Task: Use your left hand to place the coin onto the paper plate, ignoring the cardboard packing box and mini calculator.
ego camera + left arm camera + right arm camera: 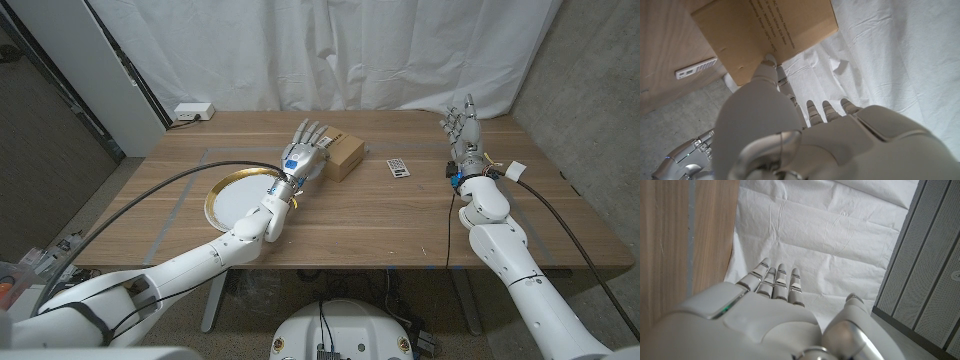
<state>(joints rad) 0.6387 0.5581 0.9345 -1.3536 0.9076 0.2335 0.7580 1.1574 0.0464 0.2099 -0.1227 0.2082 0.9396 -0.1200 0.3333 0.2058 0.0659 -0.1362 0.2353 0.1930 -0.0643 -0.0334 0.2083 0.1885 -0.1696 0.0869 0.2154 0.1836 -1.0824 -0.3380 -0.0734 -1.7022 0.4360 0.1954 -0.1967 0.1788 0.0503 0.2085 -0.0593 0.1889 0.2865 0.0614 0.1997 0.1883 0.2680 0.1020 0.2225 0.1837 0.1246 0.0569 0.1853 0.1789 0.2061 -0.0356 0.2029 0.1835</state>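
Wooden tabletop (380, 215) carries what we count as one paper plate (238, 197), one cardboard packing box (341, 155) and one mini calculator (398, 168). Going from left to right, we first meet the plate, white with a gold rim, lying flat near the tabletop's front left part. Just right of it our left hand (305, 152) hangs over the near left end of the box, its fingers (310, 131) straight and spread; we cannot tell whether anything is pinched beneath them. In the left wrist view the same hand (770, 125) reaches toward the brown box (765, 35), and one fingertip seems to touch the box's printed face. We cannot make out the coin in any view. The calculator lies flat right of the box, apart from it. Far right, our right hand (463, 130) stands upright near the tabletop's right edge, fingers (775, 282) extended, slightly apart and holding nothing. White wrinkled cloth (330, 50) hangs behind the tabletop, and one white power strip (192, 112) sits at the back left corner.
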